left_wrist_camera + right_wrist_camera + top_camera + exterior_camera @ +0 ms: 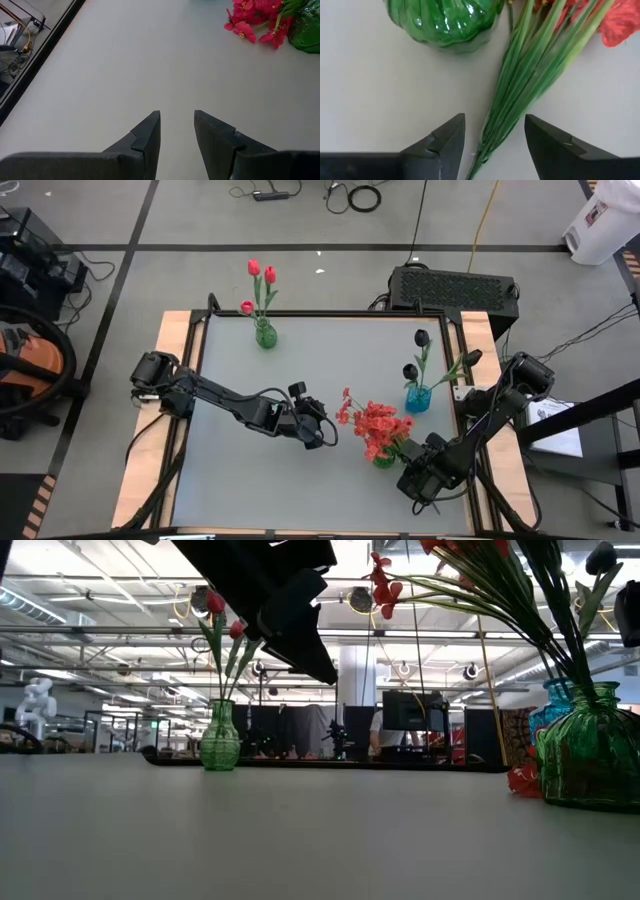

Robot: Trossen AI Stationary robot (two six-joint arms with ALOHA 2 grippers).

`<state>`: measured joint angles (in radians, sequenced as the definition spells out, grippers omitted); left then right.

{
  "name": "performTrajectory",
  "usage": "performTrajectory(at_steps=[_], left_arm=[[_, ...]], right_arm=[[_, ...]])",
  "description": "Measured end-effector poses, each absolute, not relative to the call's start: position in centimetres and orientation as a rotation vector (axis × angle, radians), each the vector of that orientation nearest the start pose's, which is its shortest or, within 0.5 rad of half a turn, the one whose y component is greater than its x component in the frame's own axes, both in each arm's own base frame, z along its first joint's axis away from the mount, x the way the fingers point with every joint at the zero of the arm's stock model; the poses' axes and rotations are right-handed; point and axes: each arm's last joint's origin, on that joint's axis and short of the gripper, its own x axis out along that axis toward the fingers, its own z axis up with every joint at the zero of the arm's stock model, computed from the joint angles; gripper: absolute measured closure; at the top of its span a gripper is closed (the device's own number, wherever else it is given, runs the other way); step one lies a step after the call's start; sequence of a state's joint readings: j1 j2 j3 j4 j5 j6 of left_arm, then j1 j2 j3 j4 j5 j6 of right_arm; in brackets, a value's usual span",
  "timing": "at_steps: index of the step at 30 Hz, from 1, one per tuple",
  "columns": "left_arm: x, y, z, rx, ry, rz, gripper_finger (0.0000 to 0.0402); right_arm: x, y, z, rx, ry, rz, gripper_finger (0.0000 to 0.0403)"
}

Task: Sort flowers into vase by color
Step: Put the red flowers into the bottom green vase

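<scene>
The bushy bunch of small red blossoms on long green plastic stems (530, 75) is judged light, springy and slippery. It is best taken at the gathered stem ends, straddled by the parted, empty jaws of the right gripper (495, 145) beside the ribbed green glass vase (447, 22). The left gripper (177, 132) is held parted and empty above bare table.

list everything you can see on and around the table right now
red-pink tulips: three, red-pink buds on green stems, standing in the far green vase
far green vase: one, green glass, far edge of the table left of centre
black tulips: three, black buds, standing in the blue vase
blue vase: one, blue glass, right side of the table
red blossom bunches: two bushy bunches, red, near right part of the table, one standing in the near vase, one lying beside it
near green vase: one, green glass, by the lying bunch
table: one, grey top with wooden edges
black box: one, behind the table
left pincer: open, empty, above bare table centre
right pincer: open, straddling the lying bunch's stems
</scene>
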<state>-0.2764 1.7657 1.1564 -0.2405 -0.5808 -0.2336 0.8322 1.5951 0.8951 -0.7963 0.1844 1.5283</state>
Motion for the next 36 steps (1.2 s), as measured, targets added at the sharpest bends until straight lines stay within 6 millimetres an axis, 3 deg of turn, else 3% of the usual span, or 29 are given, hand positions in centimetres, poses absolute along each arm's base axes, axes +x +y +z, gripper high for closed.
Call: performTrajectory(at_steps=[36], left_arm=[[35.73, -8.48, 20.26, 0.114, 0.730, 0.380, 0.0274]], right_arm=[[17.98, 19.40, 15.97, 0.712, 1.343, -0.570, 0.0206]])
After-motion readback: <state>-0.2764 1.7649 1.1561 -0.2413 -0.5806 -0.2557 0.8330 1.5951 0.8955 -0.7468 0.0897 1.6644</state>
